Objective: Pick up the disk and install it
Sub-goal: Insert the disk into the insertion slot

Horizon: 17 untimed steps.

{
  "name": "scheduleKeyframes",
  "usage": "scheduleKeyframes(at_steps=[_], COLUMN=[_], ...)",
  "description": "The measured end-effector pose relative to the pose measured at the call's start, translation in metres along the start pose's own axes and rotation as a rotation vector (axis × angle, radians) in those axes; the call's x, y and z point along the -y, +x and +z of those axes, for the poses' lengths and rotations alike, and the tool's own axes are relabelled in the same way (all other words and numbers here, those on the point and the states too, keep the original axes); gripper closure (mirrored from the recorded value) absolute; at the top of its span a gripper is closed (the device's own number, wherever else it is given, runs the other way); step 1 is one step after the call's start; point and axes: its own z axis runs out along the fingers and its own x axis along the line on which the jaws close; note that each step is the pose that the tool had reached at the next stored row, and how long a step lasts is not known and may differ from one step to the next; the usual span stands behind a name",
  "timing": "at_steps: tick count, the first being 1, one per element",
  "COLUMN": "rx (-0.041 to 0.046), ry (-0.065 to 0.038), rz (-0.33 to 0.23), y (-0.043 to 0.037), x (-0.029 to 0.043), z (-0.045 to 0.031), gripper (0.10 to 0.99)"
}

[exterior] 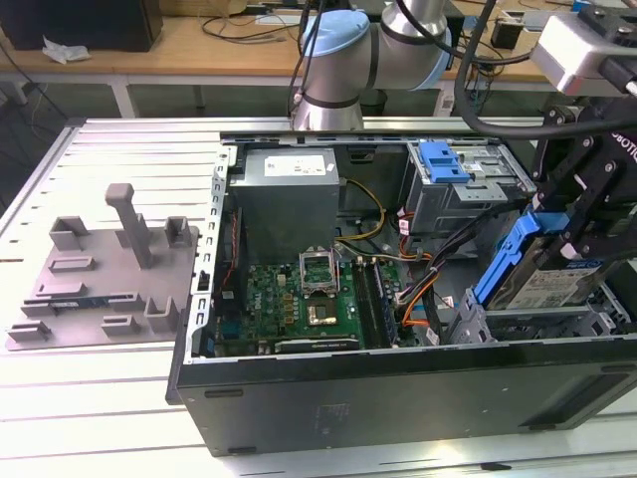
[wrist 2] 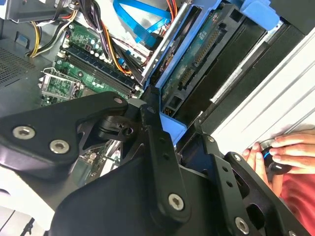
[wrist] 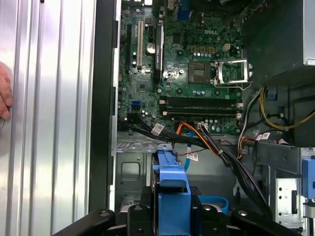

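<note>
The end effector [exterior: 569, 237] is clamping shut on the disk [exterior: 542, 277], squeezing its blue frame from both sides. It is holding the disk tilted, with one end dipping towards the grey bay [exterior: 518, 324] of the computer case [exterior: 398, 398], low at the exterior view's right. Judging by that tilt, the frame is risking a catch on the bay's metal edge, which could jam it or twist it in the grip. The orange and black cables [exterior: 423, 299] are lying just beside the bay and could be getting pinched. A person's hand [wrist 2: 278, 153] is lying on the surface [exterior: 100, 398] near the case, inviting contact. The arm [exterior: 343, 60] is reaching over the case from the far side, its wrist bending down above the bay
</note>
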Motion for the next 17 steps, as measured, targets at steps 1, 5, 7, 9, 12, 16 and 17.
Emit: scheduleKeyframes(at_steps=[1, 5, 7, 9, 12, 16, 17], rx=[0.0000, -0.0001, 0.0000, -0.0001, -0.0001, 0.0000, -0.0002], ry=[0.000, 0.000, 0.000, 0.000, 0.000, 0.000, 0.000], rz=[0.000, 0.000, 0.000, 0.000, 0.000, 0.000, 0.000], y=[0.0000, 0.0003, 0.0004, 0.0004, 0.0005, 0.0005, 0.0005], x=[0.0000, 0.0003, 0.0004, 0.0004, 0.0005, 0.0004, 0.0005], z=[0.0007, 0.0048, 0.0064, 0.0071, 0.0076, 0.0079, 0.0079], gripper=[0.718, 0.718, 0.718, 0.718, 0.706, 0.643, 0.643])
